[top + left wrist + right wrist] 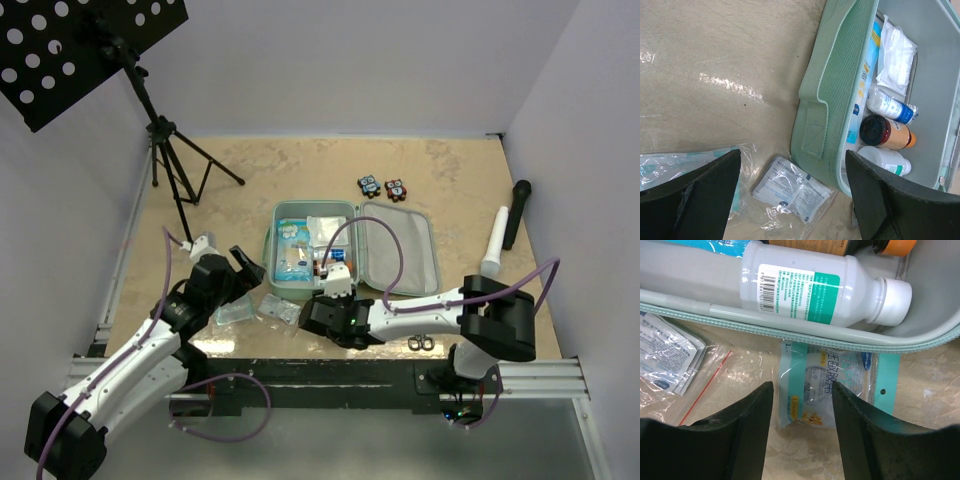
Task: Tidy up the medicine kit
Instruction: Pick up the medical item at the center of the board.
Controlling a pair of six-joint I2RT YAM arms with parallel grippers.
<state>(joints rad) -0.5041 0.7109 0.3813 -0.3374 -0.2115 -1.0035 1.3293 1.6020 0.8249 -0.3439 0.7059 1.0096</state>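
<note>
Black fingers of the right gripper stood apart, one just left of a clear packet with a teal header strip, the other over its middle. The packet lay flat on the table, just outside the near wall of the medicine kit. Whether the fingers touched the packet could not be told. Left of it lay a zip bag of white sachets. Just over the kit's rim, a white bottle with a green label lay on its side against that near wall.

The left gripper hung with its jaws wide open and nothing between them, above the bag of sachets. Another clear bag lay to the left of the sachets.

The mint-green kit lay open near the middle of the marble-patterned table, its lid flat to the right. Inside its left half, beyond the white bottle, lay an amber bottle with an orange cap, then a blue-and-white bottle, then folded white gauze. Farther back on the table lay two small dark pieces side by side. Off to the right lay a black microphone.
</note>
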